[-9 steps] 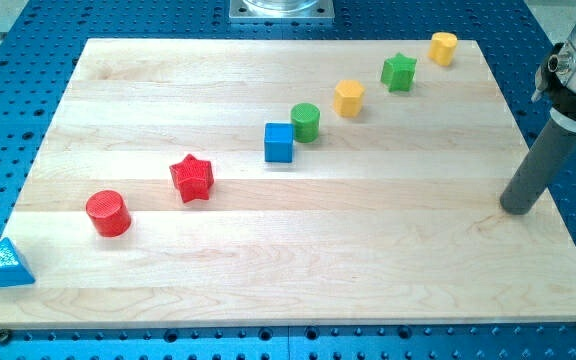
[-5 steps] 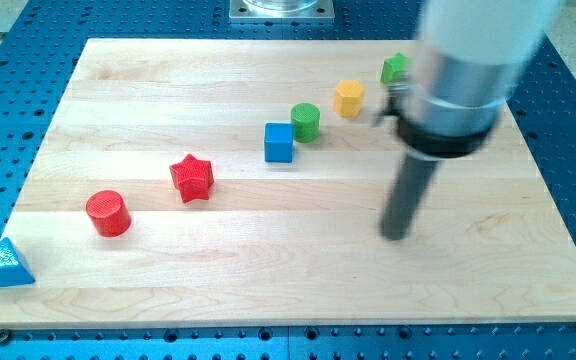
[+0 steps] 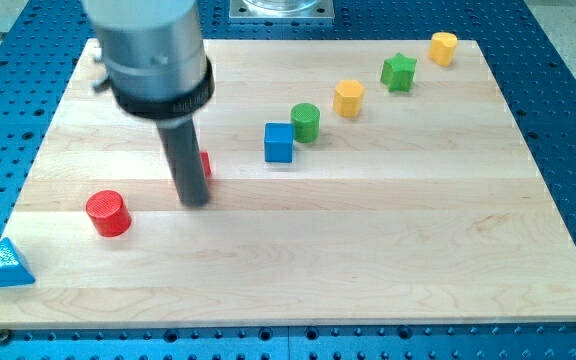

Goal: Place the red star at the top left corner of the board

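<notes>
The rod, carrying no gripper, is grasping nothing; my tip [image 3: 196, 202] is covering the red star [image 3: 205, 165], its 6 o'clock side.

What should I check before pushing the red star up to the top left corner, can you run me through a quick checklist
1. My tip at the red star: ok, the rod covers most of it.
2. Contact made: cannot tell.
3. Tip on the star's lower right for an up-left push: cannot tell.
4. Path to the board corner free of blocks: cannot tell, the arm hides part of it.
5. Red cylinder out of the way: ok, lower left.
</notes>
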